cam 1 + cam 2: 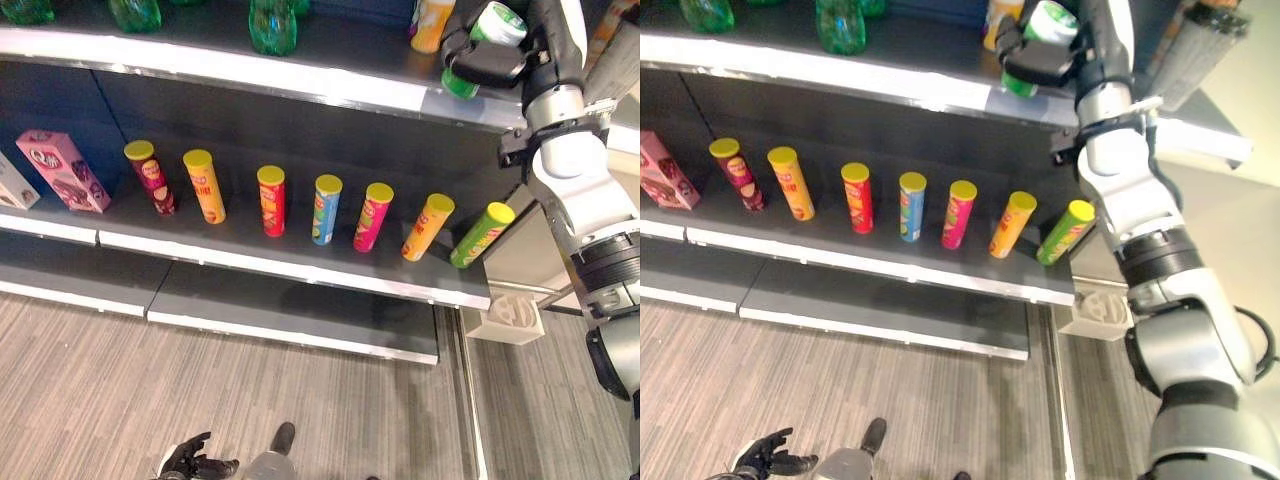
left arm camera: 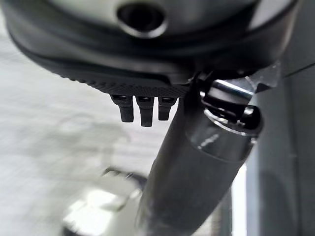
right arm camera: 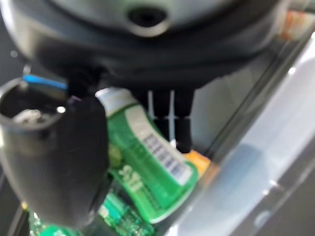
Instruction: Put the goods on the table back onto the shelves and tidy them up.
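Right now the right hand [image 1: 480, 62] is up at the upper shelf [image 1: 250, 68], fingers and thumb wrapped round a green can [image 1: 487, 40] with a white cap and white label band; the right wrist view confirms the wrap, thumb on one side, fingers on the other. Can is tilted, at the shelf's front edge, beside an orange-yellow container [image 1: 432, 24]; not yet set down, as far as I can judge. Green bottles [image 1: 272, 26] stand further along the same shelf.

Left hand [image 1: 193, 462] hangs low near the floor, fingers loosely spread, holding nothing.

Handling guess: the can is a rigid cylinder, probably light, with a smooth glossy wrap, so it is likely a bit slippery. Mid-body grasp as now looks right; squeezing near the cap could tip it. It should stand on its flat base once upright.

Middle shelf [image 1: 300, 262]: row of yellow-lidded chip tubes [image 1: 271, 200] in mixed colours, the green tube [image 1: 481, 234] at the right end standing upright. Pink box [image 1: 63, 170] at the far left.

Writing: a barcode shows on the can's label in the right wrist view; other print is too blurred to read. Tube labels are too small to tell.
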`<state>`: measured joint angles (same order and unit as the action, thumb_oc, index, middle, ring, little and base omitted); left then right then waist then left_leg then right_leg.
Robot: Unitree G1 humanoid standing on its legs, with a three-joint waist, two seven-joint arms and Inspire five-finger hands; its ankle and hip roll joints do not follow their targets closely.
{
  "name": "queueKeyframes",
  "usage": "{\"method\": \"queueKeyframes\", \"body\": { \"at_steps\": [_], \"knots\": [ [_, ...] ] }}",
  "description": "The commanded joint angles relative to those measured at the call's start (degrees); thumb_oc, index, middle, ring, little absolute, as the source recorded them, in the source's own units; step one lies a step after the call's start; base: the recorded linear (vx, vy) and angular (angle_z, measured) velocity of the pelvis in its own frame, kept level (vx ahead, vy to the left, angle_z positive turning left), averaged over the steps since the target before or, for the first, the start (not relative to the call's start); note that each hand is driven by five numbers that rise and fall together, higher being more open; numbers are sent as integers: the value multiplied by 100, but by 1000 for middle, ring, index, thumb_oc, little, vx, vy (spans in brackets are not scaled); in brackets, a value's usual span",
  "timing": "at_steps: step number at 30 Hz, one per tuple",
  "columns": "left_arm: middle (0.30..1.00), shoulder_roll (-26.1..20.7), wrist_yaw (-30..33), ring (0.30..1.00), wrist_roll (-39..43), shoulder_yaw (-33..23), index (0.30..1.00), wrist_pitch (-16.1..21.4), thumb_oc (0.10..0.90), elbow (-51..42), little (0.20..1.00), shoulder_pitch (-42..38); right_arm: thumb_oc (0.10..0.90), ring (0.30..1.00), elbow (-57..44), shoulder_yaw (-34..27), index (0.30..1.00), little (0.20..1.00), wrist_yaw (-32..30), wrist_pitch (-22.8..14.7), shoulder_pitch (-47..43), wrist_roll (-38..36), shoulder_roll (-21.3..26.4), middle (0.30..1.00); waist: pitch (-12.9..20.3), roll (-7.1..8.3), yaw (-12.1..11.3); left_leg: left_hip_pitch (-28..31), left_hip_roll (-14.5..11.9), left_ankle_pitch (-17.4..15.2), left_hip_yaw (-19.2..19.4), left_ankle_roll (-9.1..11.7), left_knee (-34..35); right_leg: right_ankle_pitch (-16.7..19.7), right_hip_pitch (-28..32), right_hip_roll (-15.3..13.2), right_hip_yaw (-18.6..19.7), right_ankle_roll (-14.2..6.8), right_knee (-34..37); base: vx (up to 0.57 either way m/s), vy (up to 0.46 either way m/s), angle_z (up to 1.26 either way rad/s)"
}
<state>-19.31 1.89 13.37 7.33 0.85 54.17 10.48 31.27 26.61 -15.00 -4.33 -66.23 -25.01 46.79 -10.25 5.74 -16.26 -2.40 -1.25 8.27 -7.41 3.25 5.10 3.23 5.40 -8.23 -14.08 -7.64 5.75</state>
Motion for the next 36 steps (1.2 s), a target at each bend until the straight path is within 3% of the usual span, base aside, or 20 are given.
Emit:
{"method": "queueKeyframes", "body": {
  "at_steps": [1, 17, 24, 36],
  "knots": [
    [900, -288, 29, 900, -44, 371, 900, 130, 800, 131, 900, -96, 400, 300, 59, 201, 300, 300, -115, -353, -1175, -116, 466, 300, 546, 145, -125, 281, 130, -827, -170, 58, -10, 17, -180, -363, -223, -395, -253, 59, -32, 8],
    [900, -389, 120, 900, -8, 468, 900, 156, 800, 103, 900, -142, 400, 300, 997, 289, 300, 300, -278, -306, -1443, 19, 791, 300, 467, 375, -342, -31, 155, -753, -567, 148, -10, -75, -6, -423, -981, -381, -153, 34, -29, 24],
    [900, -407, 134, 900, 12, 502, 900, 189, 800, 45, 900, -160, 400, 300, 1408, 422, 300, 300, -345, -306, -1651, 94, 896, 300, 424, 398, -331, -61, 147, -790, -571, 159, -10, -95, 2, -421, -1012, -362, -154, 10, -9, 7],
    [900, -406, 129, 900, -8, 482, 900, 220, 800, 8, 900, -151, 400, 300, 1224, 601, 300, 300, -196, -331, -1630, 91, 939, 300, 449, 436, -141, 20, 133, -840, -428, 134, -10, -39, -23, -435, -907, -374, -127, -2, 0, -6]
  ]
}}
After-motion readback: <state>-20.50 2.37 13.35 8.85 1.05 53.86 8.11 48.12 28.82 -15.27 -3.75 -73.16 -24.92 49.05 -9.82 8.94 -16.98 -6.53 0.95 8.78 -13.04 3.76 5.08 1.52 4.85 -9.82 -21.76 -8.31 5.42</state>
